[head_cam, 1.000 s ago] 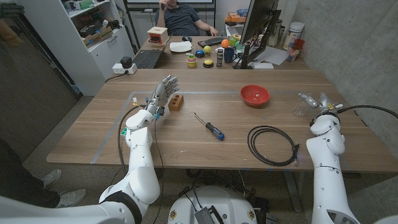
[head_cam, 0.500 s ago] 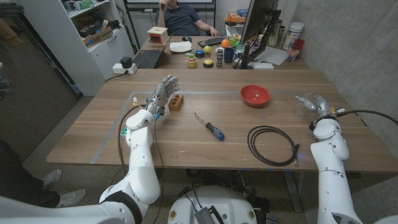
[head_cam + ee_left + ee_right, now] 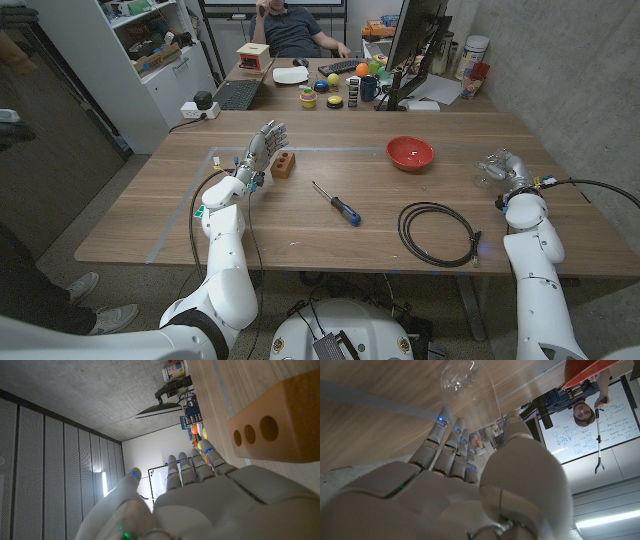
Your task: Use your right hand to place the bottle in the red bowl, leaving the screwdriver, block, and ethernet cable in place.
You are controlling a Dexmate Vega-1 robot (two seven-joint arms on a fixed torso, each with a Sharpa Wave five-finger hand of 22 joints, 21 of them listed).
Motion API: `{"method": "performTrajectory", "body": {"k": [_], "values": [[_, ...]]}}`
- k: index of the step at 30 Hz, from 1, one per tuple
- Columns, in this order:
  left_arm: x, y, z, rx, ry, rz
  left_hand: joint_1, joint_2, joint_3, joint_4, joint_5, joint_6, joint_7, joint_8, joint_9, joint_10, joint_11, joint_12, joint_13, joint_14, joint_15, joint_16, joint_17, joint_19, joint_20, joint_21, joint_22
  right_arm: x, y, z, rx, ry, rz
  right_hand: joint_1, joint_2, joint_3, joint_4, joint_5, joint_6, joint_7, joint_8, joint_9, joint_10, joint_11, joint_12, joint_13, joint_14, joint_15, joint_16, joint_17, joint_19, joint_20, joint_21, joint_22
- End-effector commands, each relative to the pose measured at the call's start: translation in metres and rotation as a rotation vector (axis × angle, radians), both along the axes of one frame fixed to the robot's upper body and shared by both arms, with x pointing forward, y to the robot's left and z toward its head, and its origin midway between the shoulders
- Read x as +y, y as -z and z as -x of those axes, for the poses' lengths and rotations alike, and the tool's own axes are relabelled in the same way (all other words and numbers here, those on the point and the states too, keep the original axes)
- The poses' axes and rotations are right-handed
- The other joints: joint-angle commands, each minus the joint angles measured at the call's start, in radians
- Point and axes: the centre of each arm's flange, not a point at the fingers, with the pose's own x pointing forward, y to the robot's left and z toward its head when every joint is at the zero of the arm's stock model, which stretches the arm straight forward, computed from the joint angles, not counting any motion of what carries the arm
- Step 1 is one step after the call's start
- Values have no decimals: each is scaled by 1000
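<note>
I see the clear, thin-walled plastic bottle (image 3: 487, 168) near the wood-grain worktop (image 3: 300, 225)'s right edge, well right of the glossy red round bowl (image 3: 410, 153); its axis I cannot tell. My right hand (image 3: 508, 166) is at it, fingers (image 3: 451, 435) and thumb either side, grip uncertain. My left hand (image 3: 258, 150) stands spread beside the drilled wooden block (image 3: 284, 164)
</note>
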Motion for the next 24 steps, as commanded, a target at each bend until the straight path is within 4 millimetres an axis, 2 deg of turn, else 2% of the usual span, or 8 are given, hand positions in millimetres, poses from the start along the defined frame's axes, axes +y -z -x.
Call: {"method": "performTrajectory", "body": {"k": [1, 3, 6, 10, 15, 24], "values": [[0, -1, -1, -1, 0, -3, 2, -14, -8, 0, 5, 1, 2, 5, 6, 0, 1, 4, 4, 4, 4, 0, 4, 3, -4, -4, 5, 2, -5, -2, 16, 29, 38, 153, 100, -20, -2, -19, 114, -47, 21, 13, 116, -43, 63, 23, 185, -178, 78, 72, 37, -183, 136, 113], [-1, -1, -2, -1, 4, -4, 2, -14, -9, 0, 5, 0, 2, 5, 6, 0, 1, 4, 4, 3, 4, 0, 4, 3, -4, -4, 5, 2, -5, -3, 19, 17, 33, 213, 102, -55, 1, -26, 154, -57, 27, 29, 153, -49, 100, 43, 250, -179, 125, 142, 14, -179, 248, 214], [-1, -1, -2, 0, 3, -3, 1, -15, -10, 0, 5, 0, 1, 5, 6, 0, 0, 4, 4, 4, 4, 0, 4, 3, -4, -5, 5, 2, -4, -3, 22, 27, 47, 249, 96, -84, 2, -28, 187, -61, 39, 44, 197, -55, 137, 65, 289, -181, 171, 204, 6, -180, 305, 242], [-1, 0, -2, 1, 2, -3, 0, -16, -11, 0, 5, -1, -1, 4, 6, 0, -1, 4, 4, 4, 4, 1, 4, 4, -4, -6, 5, 1, -5, -4, 14, 25, 32, 290, 91, -120, 9, -26, 247, -69, 74, 74, 220, -66, 183, 106, 318, -181, 219, 285, -10, -177, 384, 280], [-1, 0, -1, 1, 0, -6, -1, -19, -13, 0, 6, -4, -3, 3, 6, -1, 1, 4, 4, 4, 4, 1, 4, 4, -4, -7, 5, 2, -5, -3, -40, 7, 7, 312, 97, -129, 10, -24, 265, -73, 93, 92, 230, -65, 203, 127, 326, -181, 231, 315, -4, -179, 428, 298], [0, 2, 0, 0, 1, -3, -2, -22, -17, 0, 6, -4, -2, 4, 6, -2, -1, 4, 4, 3, 5, 0, 4, 5, -4, -10, 5, 9, -16, 3, -102, -5, 29, 335, 107, -135, 14, -22, 261, -66, 105, 110, 220, -51, 217, 147, 307, -179, 208, 326, 6, -180, 484, 320]]}}
